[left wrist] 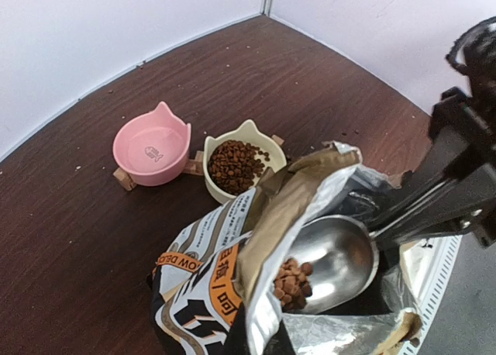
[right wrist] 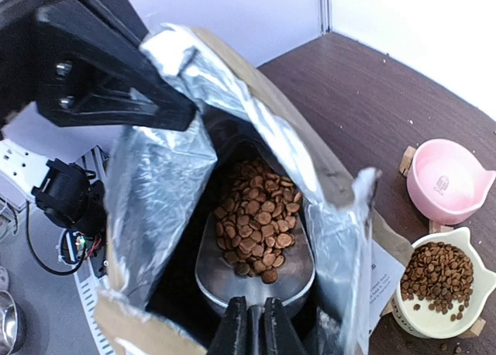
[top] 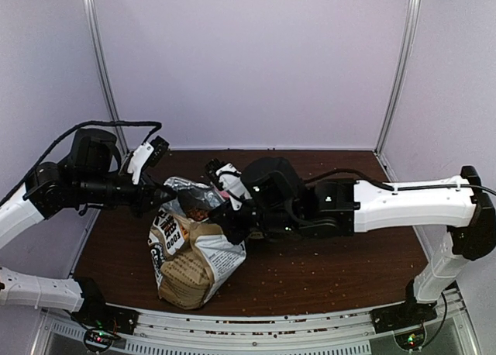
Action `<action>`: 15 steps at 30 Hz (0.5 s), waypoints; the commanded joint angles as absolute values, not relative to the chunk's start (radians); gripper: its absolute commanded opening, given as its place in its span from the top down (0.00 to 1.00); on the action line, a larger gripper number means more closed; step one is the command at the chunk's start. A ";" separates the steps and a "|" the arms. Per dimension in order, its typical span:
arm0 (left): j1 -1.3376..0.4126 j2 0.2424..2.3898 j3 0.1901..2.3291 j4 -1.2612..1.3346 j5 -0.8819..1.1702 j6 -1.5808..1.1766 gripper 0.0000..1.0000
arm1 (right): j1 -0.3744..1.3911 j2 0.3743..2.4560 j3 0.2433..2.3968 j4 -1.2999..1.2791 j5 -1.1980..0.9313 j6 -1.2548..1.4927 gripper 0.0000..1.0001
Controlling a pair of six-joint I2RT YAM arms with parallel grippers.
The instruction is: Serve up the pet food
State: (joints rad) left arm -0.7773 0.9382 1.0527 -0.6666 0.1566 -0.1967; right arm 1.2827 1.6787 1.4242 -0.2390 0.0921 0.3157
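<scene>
right hand [right wrist: 252, 315] pinches the silver scoop [right wrist: 211, 281], heaped with pet food [right wrist: 256, 227] inside the open bag [top: 190, 254] on the worktop [top: 333, 270]; left hand [top: 163, 193] pinches the bag's rim.

On the tabletop [left wrist: 77, 254] the bag [left wrist: 209, 293] stands lower centre, the scoop [left wrist: 341, 254] in its mouth carrying pet food [left wrist: 293, 281], with left bowl [left wrist: 153, 148] beside food-filled right bowl [left wrist: 240, 169] near the centre.
</scene>
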 commanded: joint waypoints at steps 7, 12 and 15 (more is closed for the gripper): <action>-0.761 0.908 1.160 -0.660 0.031 -0.255 1.00 | 1.362 1.483 1.256 -0.135 0.161 0.184 1.00; -0.761 0.921 1.183 -0.686 0.010 -0.273 1.00 | 1.430 1.432 1.180 -0.055 0.262 0.093 1.00; -0.761 0.924 1.183 -0.684 0.016 -0.288 1.00 | 1.463 1.417 1.153 -0.012 0.327 0.046 1.00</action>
